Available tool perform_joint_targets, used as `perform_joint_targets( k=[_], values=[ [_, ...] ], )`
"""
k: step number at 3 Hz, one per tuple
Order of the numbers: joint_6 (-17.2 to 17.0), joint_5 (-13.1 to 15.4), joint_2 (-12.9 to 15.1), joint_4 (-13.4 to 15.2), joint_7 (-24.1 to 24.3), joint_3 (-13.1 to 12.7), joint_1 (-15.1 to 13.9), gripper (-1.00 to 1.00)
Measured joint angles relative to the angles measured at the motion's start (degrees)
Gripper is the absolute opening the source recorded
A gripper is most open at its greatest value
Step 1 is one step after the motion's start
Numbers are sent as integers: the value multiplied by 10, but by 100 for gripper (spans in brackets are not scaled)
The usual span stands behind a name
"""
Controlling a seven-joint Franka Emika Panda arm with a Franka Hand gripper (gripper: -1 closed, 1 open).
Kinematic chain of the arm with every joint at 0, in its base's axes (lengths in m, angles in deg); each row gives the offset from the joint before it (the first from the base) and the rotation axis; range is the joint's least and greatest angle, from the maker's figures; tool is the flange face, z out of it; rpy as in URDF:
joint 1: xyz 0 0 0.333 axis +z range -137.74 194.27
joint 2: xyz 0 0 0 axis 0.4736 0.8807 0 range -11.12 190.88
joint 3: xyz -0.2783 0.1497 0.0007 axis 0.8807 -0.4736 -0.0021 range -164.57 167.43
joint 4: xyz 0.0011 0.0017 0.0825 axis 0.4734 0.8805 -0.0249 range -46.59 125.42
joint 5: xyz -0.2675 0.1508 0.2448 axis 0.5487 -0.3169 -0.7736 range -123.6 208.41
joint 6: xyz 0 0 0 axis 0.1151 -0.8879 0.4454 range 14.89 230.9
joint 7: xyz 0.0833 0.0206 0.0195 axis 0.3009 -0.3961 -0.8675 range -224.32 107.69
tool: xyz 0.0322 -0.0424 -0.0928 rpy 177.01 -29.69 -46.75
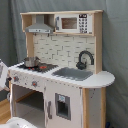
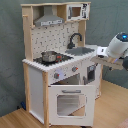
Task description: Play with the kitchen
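The kitchen [image 1: 60, 85] is a tall white and light-wood toy, seen in both exterior views. It has a hood [image 1: 40, 27], a microwave [image 1: 72, 22], a black faucet [image 1: 85, 59] and a grey sink [image 1: 75, 73]. A small metal pot [image 2: 49, 56] stands on the stovetop. Knobs [image 2: 57, 75] sit above the windowed oven door [image 2: 70, 102], which seems tipped outward from its frame. In the second exterior view my gripper [image 2: 100, 52] hovers out in front of the kitchen, clear of the counter's rounded end, at counter height. A white part of the arm [image 1: 2, 74] shows at the first exterior view's left edge.
A grey curtain [image 1: 115, 60] hangs behind the kitchen [image 2: 50, 75]. The floor [image 2: 15, 117] is light wood. The white arm body [image 2: 119, 46] fills the second exterior view's right side. A white shape [image 1: 15, 122] lies low at the first exterior view's left corner.
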Motion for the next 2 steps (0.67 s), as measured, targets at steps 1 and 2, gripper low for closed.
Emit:
perform_joint_targets(
  k=[1, 2],
  values=[
    [-23, -28, 1, 27, -33, 20, 8, 100],
    [-27, -59, 18, 52, -78, 30, -1, 100]
  ],
)
